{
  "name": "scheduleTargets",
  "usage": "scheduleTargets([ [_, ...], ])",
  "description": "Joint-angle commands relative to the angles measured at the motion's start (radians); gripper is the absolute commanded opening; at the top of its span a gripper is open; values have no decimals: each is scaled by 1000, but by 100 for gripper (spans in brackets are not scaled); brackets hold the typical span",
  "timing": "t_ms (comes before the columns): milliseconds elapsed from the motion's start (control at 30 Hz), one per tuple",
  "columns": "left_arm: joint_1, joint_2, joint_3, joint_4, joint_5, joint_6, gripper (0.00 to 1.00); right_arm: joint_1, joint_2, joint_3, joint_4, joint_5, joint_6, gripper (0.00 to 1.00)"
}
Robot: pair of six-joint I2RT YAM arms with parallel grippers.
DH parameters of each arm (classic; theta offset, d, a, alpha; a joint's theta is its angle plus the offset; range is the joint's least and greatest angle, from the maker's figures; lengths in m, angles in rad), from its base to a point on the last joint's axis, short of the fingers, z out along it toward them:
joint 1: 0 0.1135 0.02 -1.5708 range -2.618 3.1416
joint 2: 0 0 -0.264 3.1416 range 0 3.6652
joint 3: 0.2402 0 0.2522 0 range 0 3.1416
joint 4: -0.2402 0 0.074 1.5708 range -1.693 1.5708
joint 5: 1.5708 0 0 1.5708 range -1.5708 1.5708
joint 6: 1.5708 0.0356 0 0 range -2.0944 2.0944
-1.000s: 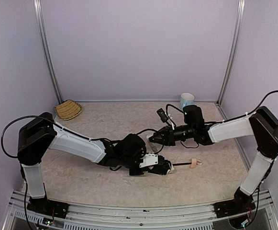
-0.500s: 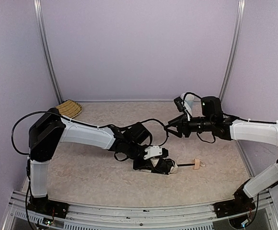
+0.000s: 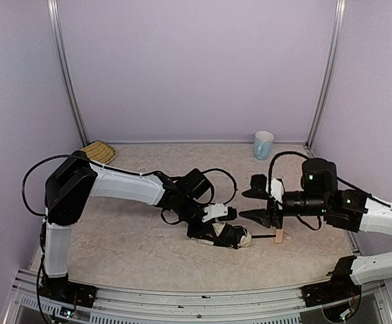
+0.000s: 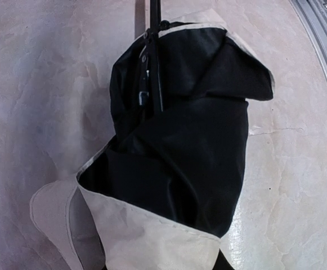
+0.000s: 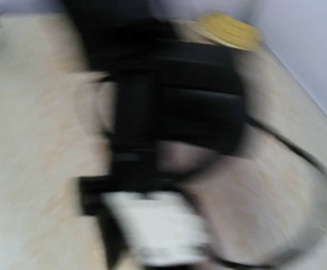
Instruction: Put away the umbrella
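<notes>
At 10 o'clock on the worktop (image 3: 135, 250), close to the back corner, lies a shallow straw basket (image 3: 98, 152); I see nothing inside it from above. From there the left arm reaches toward the middle, and the left hand (image 3: 228, 228) sits on the umbrella (image 3: 244, 237), which lies at about 5 o'clock, between the middle and the front edge. The left wrist view is filled by the folded canopy (image 4: 180, 157), with black lining and a cream outer side. The fabric runs down to where the fingers should be, so I judge the left hand is pinching the bunched cloth, though the fingers themselves are not visible. The thin black shaft (image 3: 262, 236) points toward 3 o'clock and ends in the small tan handle (image 3: 278, 235). Just on the far side of the shaft hovers the right hand (image 3: 251, 205), its fingers spread apart and holding nothing; its own camera gives only a blur. At 1 o'clock, by the back wall, stands a pale mug (image 3: 263, 144), and its inside cannot be seen. The step in hand seems to be collapsing the umbrella. The next move probably calls for the right hand to come down on the handle and push the shaft in while the left one keeps the canopy steady.
</notes>
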Motion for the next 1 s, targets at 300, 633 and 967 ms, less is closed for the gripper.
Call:
scheduleTargets([
  [300, 18, 184, -77, -392, 31, -34, 0, 369, 443, 2, 24, 601, -283, 100],
  [633, 26, 212, -67, -429, 86, -8, 0, 372, 609, -12, 115, 821, -343, 92],
  [967, 27, 227, -51, -457, 136, 11, 0, 372, 730, 37, 83, 813, -355, 30],
])
